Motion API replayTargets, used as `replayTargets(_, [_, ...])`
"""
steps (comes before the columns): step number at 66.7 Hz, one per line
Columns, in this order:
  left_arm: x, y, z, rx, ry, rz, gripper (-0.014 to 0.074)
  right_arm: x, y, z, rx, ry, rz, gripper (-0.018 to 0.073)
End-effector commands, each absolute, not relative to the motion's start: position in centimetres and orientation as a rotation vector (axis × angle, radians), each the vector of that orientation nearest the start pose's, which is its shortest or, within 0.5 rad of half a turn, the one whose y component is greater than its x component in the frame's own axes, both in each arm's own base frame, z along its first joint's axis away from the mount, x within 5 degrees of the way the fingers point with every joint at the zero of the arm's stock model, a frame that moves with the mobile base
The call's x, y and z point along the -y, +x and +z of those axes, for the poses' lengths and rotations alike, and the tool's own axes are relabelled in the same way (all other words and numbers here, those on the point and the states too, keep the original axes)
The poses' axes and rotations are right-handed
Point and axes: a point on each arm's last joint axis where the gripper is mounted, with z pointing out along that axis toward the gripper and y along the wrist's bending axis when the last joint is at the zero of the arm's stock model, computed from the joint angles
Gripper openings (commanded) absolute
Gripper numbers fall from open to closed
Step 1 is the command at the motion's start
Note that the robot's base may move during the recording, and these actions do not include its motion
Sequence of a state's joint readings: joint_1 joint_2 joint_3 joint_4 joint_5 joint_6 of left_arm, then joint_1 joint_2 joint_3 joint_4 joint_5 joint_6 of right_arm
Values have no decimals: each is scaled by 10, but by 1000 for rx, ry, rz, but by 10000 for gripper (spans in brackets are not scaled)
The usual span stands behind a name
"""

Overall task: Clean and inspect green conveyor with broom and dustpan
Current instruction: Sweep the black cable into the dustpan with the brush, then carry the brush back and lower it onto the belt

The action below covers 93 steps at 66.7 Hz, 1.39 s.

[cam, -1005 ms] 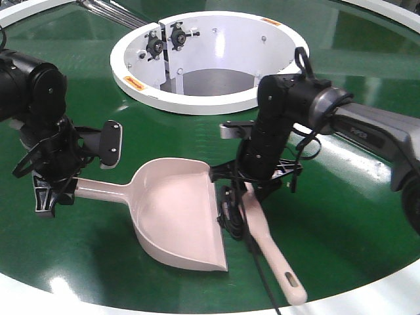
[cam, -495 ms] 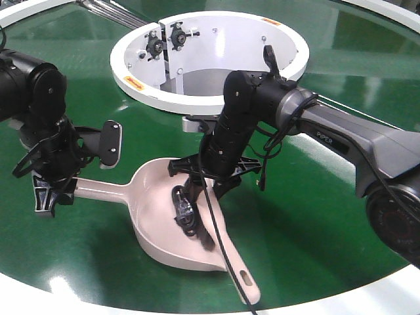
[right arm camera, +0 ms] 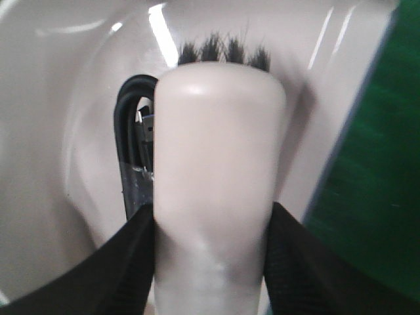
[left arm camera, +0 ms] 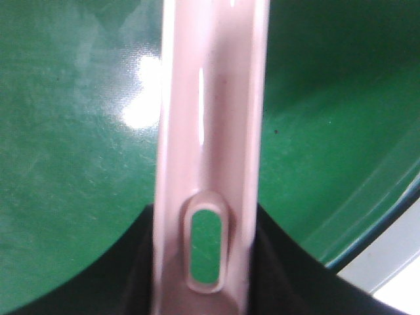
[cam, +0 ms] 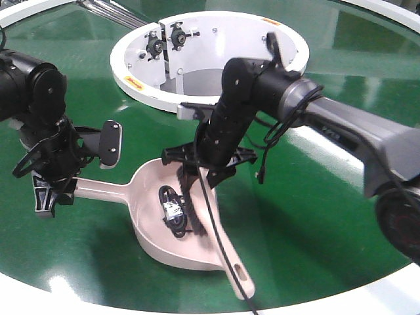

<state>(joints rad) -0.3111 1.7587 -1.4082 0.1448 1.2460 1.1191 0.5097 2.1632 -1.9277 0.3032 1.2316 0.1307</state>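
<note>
Swept in! The broom [right arm camera: 216, 164], clamped in the right gripper's [cam: 205, 172] jaws, has swung off the belt into the dustpan [cam: 146, 197], taking the black cable bundle [cam: 172, 210] along (debris captured). The left gripper's [cam: 56, 185] jaws clamp the pan's handle, and the pan lies on the green conveyor [cam: 315, 216].

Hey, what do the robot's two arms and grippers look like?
Both arms are mostly black. The left arm has a bulky rounded black joint; the left gripper is angular black plastic. The right arm has a grey forearm link, a black wrist, loose black cables, and a black right gripper.
</note>
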Motion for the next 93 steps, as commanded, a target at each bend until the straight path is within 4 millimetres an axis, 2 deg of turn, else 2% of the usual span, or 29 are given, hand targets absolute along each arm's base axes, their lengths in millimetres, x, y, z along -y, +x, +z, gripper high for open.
replayTargets(1, [96, 327, 278, -2308, 2039, 246, -7, -229, 370, 303, -2853, -491, 454, -3])
replayTargets(11, [96, 327, 278, -2308, 2039, 246, -7, -199, 361, 324, -2801, -475, 270, -3])
replayTargets(18, [96, 327, 278, -2308, 2039, 246, -7, -174, 356, 326, -2823, -431, 244, -3])
replayTargets(37, [96, 327, 278, -2307, 2039, 247, -7, -116, 362, 307, -2905, -367, 210, -3])
replayTargets(48, [96, 327, 278, -2308, 2039, 246, -7, -94, 372, 290, -2947, -360, 185, -1])
replayTargets(63, [96, 327, 278, -2308, 2039, 246, -7, -74, 388, 262, -3017, -345, 165, -1])
replayTargets(79, [96, 327, 278, -2308, 2039, 246, -7, -73, 398, 232, -3087, -356, 126, -1])
replayTargets(93, [96, 327, 278, -2308, 2039, 246, -7, -74, 400, 225, -3104, -355, 131, -1])
